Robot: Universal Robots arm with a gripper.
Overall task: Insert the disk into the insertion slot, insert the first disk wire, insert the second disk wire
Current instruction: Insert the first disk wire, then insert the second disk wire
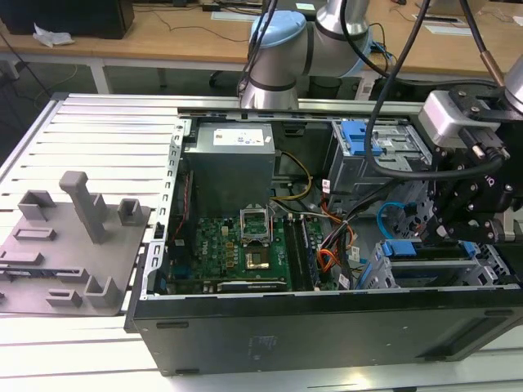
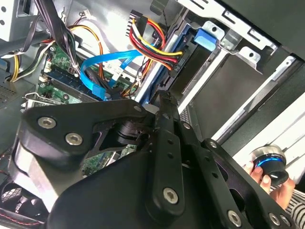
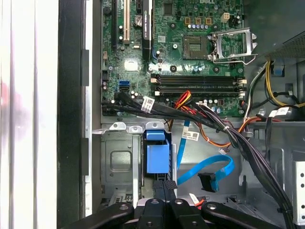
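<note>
Disk point(image 3: 157, 160) sits in the insertion slot point(image 3: 119, 162), its blue carrier just beside your hand point(image 3: 167, 183), fingers pressed together, second disk wire point(image 3: 202, 169) looping nearby.

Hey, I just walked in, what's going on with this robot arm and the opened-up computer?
A robot arm is working inside an open computer case. The arm's hand is close to the disk, whose blue carrier already sits in the insertion slot. The second disk wire, a light-blue loop, lies beside it, and its black plug looks unconnected. In the second wrist view, a person's hand rests on a round controller.
</note>
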